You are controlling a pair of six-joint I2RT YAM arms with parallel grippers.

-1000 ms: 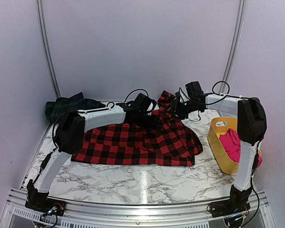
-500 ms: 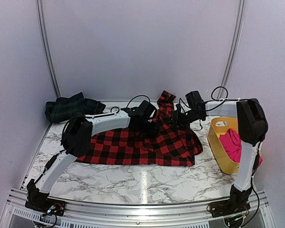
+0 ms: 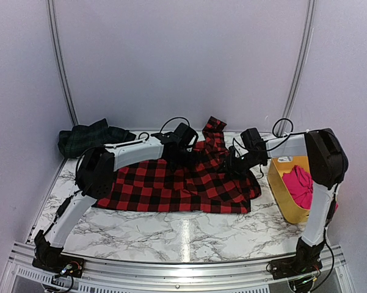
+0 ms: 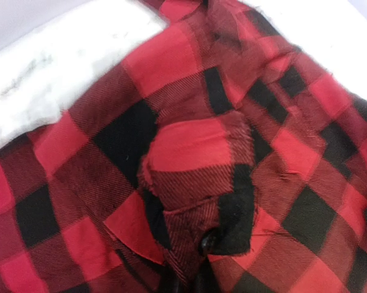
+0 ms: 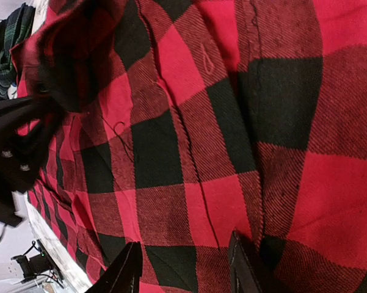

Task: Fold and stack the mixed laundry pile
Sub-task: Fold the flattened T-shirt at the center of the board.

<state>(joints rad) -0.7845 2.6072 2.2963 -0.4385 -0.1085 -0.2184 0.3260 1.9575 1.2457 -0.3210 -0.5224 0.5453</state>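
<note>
On the table [image 3: 171, 235] I count three garments, the checked one [image 3: 171, 186] spread at centre, the plaid one [image 3: 85, 137] back-left, the pink one [image 3: 300, 186] in one tub [image 3: 278, 189]; the right gripper [image 5: 185, 239] is about half open over the check, while the left gripper [image 3: 184, 141] has its jaws almost shut.

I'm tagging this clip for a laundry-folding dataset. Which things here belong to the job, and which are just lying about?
Part of the job:
red-and-black checked garment, in the middle
dark plaid garment, far left
magenta-pink garment, inside the yellow tub

Lying about:
yellow tub
marble table
</note>
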